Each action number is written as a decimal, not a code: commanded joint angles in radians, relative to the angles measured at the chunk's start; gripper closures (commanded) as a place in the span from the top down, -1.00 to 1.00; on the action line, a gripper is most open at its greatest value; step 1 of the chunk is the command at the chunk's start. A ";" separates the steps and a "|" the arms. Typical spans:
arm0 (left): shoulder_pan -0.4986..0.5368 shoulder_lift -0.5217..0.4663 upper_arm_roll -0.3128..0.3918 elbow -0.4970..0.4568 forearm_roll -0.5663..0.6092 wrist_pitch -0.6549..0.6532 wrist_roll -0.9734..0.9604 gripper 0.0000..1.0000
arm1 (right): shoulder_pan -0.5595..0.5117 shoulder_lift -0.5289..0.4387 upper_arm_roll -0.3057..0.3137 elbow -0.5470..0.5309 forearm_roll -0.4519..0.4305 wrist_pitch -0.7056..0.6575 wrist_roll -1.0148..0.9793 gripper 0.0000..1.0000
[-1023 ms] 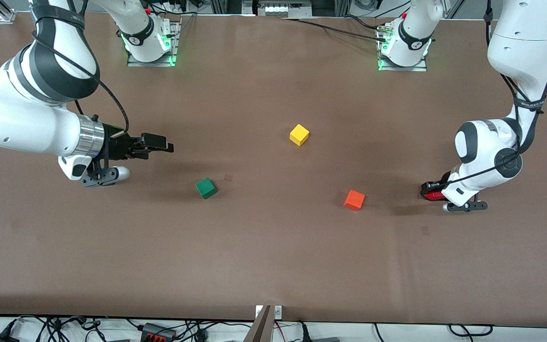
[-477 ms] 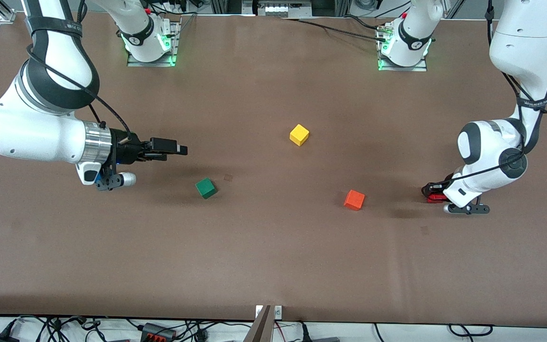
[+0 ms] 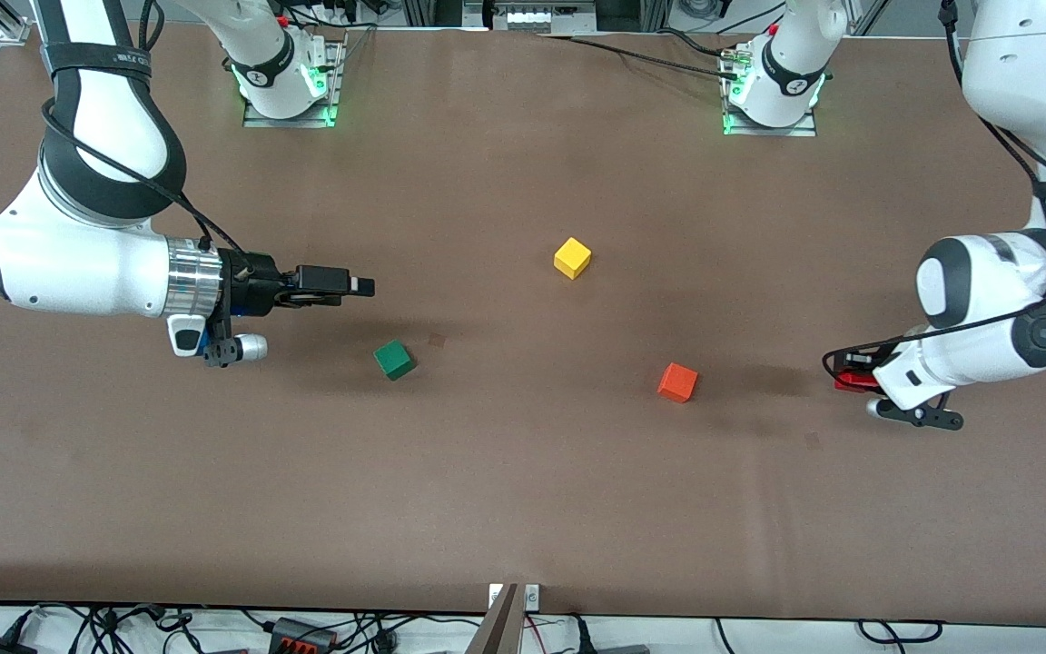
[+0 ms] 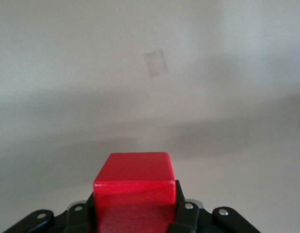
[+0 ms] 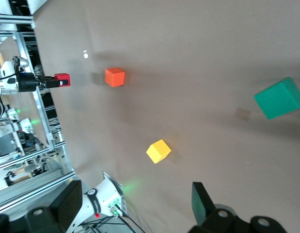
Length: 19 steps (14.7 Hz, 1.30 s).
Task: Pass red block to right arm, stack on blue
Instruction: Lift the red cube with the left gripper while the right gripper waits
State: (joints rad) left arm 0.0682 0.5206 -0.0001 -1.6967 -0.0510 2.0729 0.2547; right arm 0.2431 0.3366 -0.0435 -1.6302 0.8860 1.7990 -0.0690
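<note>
The red block is clamped in my left gripper, low over the table at the left arm's end. In the left wrist view the red block fills the space between the black linked fingers. It also shows small in the right wrist view. My right gripper is open and empty. It slants down, pointing toward the table's middle, over the table beside the green cube. Its fingers stand wide apart. The blue cube is not in view.
A yellow cube sits mid-table, and an orange cube lies nearer the front camera, between the green cube and my left gripper. All three also show in the right wrist view: green, yellow, orange.
My right gripper has reached farther toward the table's middle. My left gripper, now holding the red block, has shifted a little toward its own end of the table.
</note>
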 commanded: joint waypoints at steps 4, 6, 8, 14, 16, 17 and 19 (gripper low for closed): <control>-0.002 -0.010 -0.015 0.228 -0.024 -0.360 0.069 -0.55 | -0.008 0.030 -0.006 0.007 0.212 -0.052 -0.130 1.00; -0.002 -0.023 -0.062 0.307 -0.027 -0.471 0.071 -0.56 | -0.008 0.048 -0.006 0.007 0.292 -0.052 -0.133 1.00; -0.001 -0.049 -0.121 0.342 -0.032 -0.554 0.071 -0.56 | -0.008 0.068 -0.006 0.007 0.359 -0.053 -0.140 1.00; 0.008 -0.087 -0.284 0.345 -0.169 -0.613 0.268 -0.68 | -0.010 0.134 -0.007 0.007 0.557 -0.141 -0.193 1.00; 0.004 -0.085 -0.284 0.342 -0.332 -0.616 0.413 -0.69 | -0.016 0.147 -0.007 0.007 0.603 -0.177 -0.219 1.00; -0.005 -0.082 -0.285 0.330 -0.378 -0.619 0.476 -0.69 | -0.015 0.162 -0.007 0.007 0.620 -0.182 -0.241 1.00; -0.014 -0.074 -0.296 0.324 -0.444 -0.616 0.584 -0.72 | -0.015 0.183 -0.006 0.007 0.648 -0.184 -0.302 1.00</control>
State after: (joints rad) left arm 0.0535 0.4425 -0.2821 -1.3662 -0.4233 1.4682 0.7229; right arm 0.2356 0.4956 -0.0512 -1.6310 1.4932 1.6395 -0.3059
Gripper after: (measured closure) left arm 0.445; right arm 0.000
